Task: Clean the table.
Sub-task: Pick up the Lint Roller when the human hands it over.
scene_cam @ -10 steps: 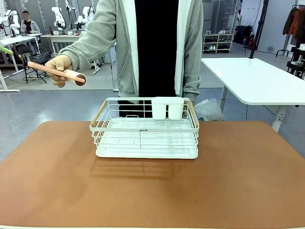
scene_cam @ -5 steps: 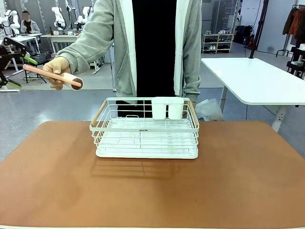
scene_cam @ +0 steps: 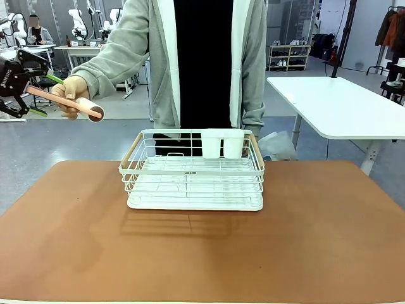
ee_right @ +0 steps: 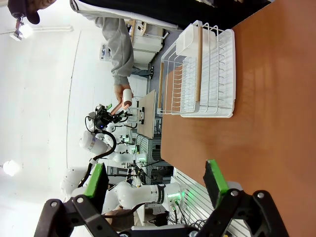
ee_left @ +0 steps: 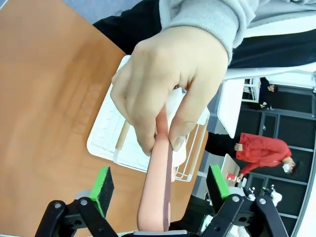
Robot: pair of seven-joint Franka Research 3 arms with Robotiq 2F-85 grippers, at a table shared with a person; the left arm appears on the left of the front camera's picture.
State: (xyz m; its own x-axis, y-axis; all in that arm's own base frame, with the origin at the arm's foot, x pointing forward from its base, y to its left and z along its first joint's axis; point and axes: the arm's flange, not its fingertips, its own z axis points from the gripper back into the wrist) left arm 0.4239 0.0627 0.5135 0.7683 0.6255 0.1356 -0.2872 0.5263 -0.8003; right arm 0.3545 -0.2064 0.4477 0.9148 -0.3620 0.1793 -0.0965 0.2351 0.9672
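Observation:
A person at the far side holds out a pink-handled tool (scene_cam: pixel 66 101) with a white round head, gripped in one hand (scene_cam: pixel 71 88), up in the air left of the reddish-brown table (scene_cam: pixel 202 253). My left gripper (scene_cam: pixel 45 95) stands around the handle's free end. In the left wrist view the handle (ee_left: pixel 157 197) runs between my open green pads (ee_left: pixel 102 183) with a gap on each side, and the person's hand (ee_left: pixel 168 84) grips it farther up. My right gripper (ee_right: pixel 155 180) is open with nothing in it, beside the table (ee_right: pixel 266 98).
A white wire rack (scene_cam: pixel 193 171) with wooden handles and a white cup holder stands at the table's far middle. A white-topped table (scene_cam: pixel 335 104) stands off to the right. The person stands right behind the rack.
My left gripper has come in from the left edge and now straddles the handle's end. The person's hand has moved the tool a little left and down.

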